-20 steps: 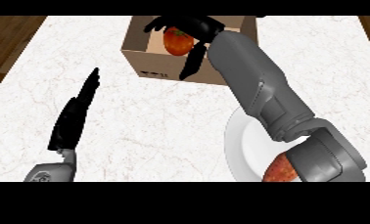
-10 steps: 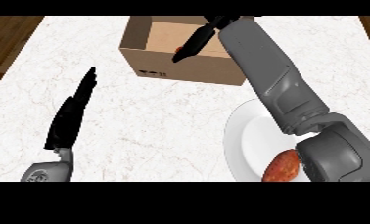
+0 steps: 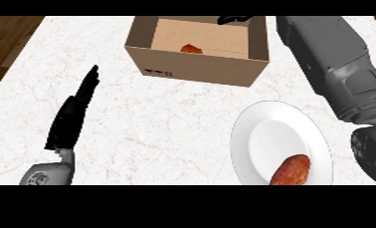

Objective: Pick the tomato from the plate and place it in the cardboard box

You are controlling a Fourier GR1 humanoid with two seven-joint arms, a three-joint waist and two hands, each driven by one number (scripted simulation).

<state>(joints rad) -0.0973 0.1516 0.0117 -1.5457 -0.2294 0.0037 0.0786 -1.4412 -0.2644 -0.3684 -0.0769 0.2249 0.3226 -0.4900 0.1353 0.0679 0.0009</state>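
I see the tomato (image 3: 191, 49) lying inside the cardboard box (image 3: 198, 67), upper centre, so placing looks done. My right hand (image 3: 235, 19) shows at the top edge; open or closed, I cannot tell. My left hand (image 3: 73, 115) rests at left, fingers straight.

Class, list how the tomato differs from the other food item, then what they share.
The tomato lies in the cardboard box; the oblong food lies on the plate. The tomato looks small and rounded; the oblong food looks longer and larger. Both are reddish-orange.

Red tomato (image 3: 192, 49) lies inside open cardboard box (image 3: 198, 67).
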